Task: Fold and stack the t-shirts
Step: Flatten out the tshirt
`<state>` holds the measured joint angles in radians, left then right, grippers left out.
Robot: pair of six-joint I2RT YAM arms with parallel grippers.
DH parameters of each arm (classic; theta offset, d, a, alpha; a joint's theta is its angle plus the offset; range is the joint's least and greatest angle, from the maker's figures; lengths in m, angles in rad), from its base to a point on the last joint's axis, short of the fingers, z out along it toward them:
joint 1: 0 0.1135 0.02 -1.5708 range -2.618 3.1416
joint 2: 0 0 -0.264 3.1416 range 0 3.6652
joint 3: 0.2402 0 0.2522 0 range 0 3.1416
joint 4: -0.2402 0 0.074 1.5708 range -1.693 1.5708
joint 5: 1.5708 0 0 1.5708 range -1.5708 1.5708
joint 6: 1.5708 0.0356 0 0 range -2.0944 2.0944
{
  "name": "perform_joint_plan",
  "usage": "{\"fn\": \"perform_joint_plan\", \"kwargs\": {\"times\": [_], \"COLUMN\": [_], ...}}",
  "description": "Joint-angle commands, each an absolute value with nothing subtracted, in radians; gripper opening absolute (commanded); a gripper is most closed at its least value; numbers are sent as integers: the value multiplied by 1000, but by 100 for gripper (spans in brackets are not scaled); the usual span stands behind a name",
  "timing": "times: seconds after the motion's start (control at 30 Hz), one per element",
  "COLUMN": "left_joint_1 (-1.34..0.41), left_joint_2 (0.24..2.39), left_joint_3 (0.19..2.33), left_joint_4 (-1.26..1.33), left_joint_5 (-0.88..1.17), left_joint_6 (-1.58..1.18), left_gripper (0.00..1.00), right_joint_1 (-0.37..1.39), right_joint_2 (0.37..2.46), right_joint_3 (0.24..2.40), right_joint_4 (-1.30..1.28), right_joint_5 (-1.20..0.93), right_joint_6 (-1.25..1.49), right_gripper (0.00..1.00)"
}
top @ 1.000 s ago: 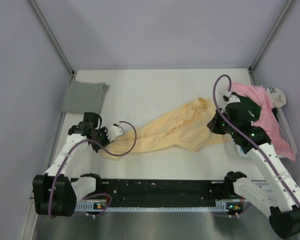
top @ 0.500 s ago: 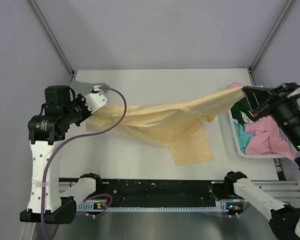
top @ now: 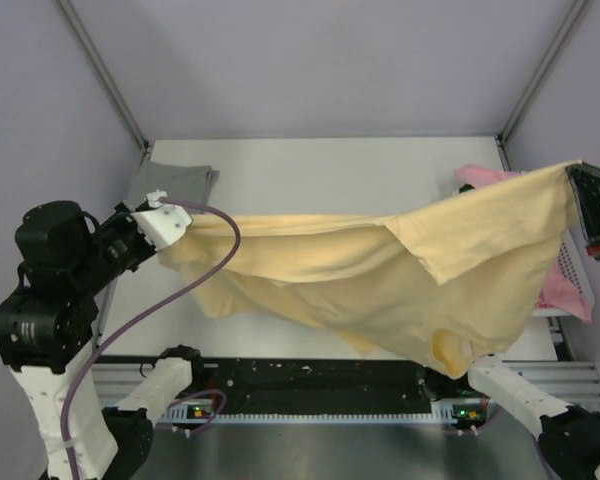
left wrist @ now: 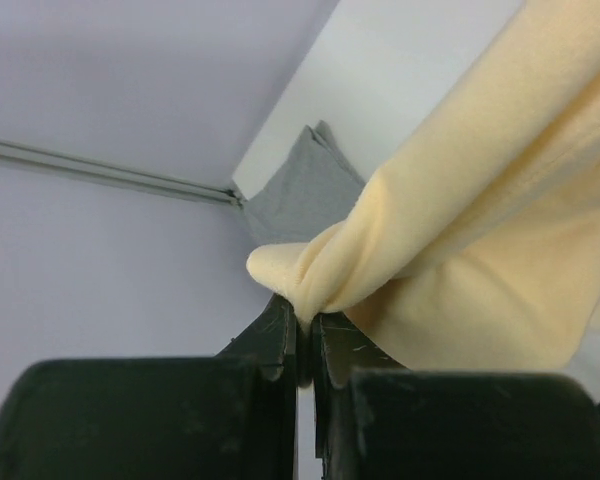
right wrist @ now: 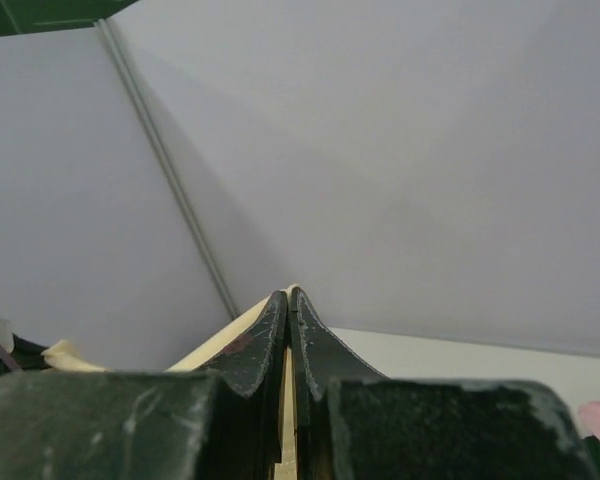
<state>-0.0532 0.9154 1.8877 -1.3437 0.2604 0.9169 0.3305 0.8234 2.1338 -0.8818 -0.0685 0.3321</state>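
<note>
Yellow-peach cloth short-sleeved t-shirt (top: 380, 280) hangs spread between my two arms, lifted over the white table (top: 320, 170).

Left jaws: clamped together on a bunched fold at the shirt's left end. In the left wrist view the cloth pokes out just above the tips and drapes away to the right.

Right jaws: pressed together on a thin edge of the same shirt. The right wrist view shows only a sliver of yellow between them. From above, the shirt's right corner runs up to the black jaws at the right edge of the view.

The top hem runs fairly taut from left to right. The body sags below it, lowest at the near right, over the black rail (top: 320, 375). Cannot tell whether that low part touches anything.

Folded grey cloth shirt (top: 175, 185) lies flat at the table's far left corner, well apart from the held one.

Crumpled pink cloth shirt (top: 570, 292) shows at the right, partly hidden behind the yellow one.
</note>
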Motion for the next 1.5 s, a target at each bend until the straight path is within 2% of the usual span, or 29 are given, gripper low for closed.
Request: {"fn": "perform_joint_plan", "kwargs": {"times": [0.0,0.1,0.3,0.4,0.47,0.5,0.53,0.57,0.6,0.63,0.67,0.7,0.73,0.83,0.9,1.07,1.17,1.27,1.47], "left_joint_1": [-46,-46,-46,-46,-43,-43,-41,-40,-40,-37,-37,-37,-37,-38,-37,-37,-37,-37,-38], "left_joint_2": [1035,1113,1403,1593,1737,1818,1888,1958,2017,2045,2052,2043,2014,1880,1766,1545,1465,1439,1474], "left_joint_3": [1789,1698,1585,1612,1688,1780,1849,1927,1995,2028,2034,2014,1972,1785,1656,1302,1088,976,856], "left_joint_4": [-1442,-1341,-1151,-1025,-951,-943,-951,-968,-997,-1020,-1029,-1023,-1011,-951,-953,-1008,-957,-870,-711], "left_joint_5": [259,236,284,244,192,164,132,108,101,116,141,176,205,287,334,342,260,195,144], "left_joint_6": [859,830,781,712,643,609,576,540,531,537,548,560,583,707,820,1167,1282,1325,1345], "left_gripper": [0,0,0,9,23,30,39,48,55,59,85,97,98,99,98,84,87,92,95], "right_joint_1": [330,325,216,195,183,178,175,175,175,176,175,175,175,178,184,235,273,308,333], "right_joint_2": [1097,1286,1743,1963,2102,2162,2198,2226,2227,2220,2200,2171,2142,2002,1887,1616,1513,1460,1482], "right_joint_3": [2098,2103,2264,2353,2436,2466,2471,2459,2438,2400,2357,2314,2263,2073,1845,1395,1185,1016,865], "right_joint_4": [-784,-692,-549,-493,-485,-489,-488,-497,-506,-518,-534,-551,-578,-653,-667,-663,-631,-560,-490], "right_joint_5": [92,187,112,107,60,54,63,75,75,72,63,51,54,74,83,118,132,107,135], "right_joint_6": [267,223,291,291,291,305,313,314,310,304,299,284,278,291,308,340,374,406,469], "right_gripper": [0,0,0,0,0,4,22,49,61,67,70,73,76,77,77,75,74,70,68]}}
